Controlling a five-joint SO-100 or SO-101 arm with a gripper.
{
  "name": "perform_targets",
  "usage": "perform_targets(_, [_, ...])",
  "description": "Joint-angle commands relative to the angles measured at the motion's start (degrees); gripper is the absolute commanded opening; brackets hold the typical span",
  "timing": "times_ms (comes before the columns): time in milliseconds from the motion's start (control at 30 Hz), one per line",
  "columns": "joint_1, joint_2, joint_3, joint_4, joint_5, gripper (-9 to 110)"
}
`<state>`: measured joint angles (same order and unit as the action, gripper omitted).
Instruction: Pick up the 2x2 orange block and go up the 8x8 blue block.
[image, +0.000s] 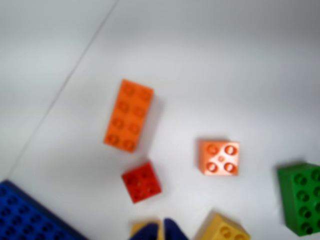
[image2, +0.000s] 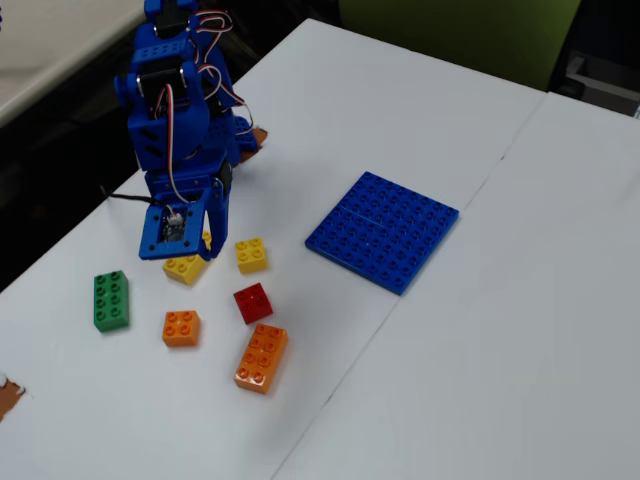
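Hand (image: 161, 231) low in wrist view, grip state unclear.
Orange 2x2 (image: 219, 157) free on desk (image2: 520, 300), blue plate (image2: 383, 230) well apart.

**Room around the bricks**

My tool (image2: 207, 240) hangs over the two yellow bricks (image2: 184, 268), (image2: 251, 255), which crowd its tip. The 2x2 orange block (image2: 181, 328) sits apart from its neighbours: bare worktop (image2: 480, 330) lies all around it, with the green brick (image2: 111, 300) to its left in the fixed view and the red brick (image2: 253, 302) and the long orange brick (image2: 261, 357) to its right. Between the red brick and the 8x8 blue block (image2: 383, 230) the worktop is open.
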<state>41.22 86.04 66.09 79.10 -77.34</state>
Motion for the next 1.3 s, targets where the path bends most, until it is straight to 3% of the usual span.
perform_targets(0, [1.93,-2.46,-7.12,-0.62,-1.49,1])
perform_targets(500, [7.12,-22.24,-23.12,0.18,-8.09,2])
perform_targets(1267, [11.07,-29.44,-23.29,2.99,-14.50,11])
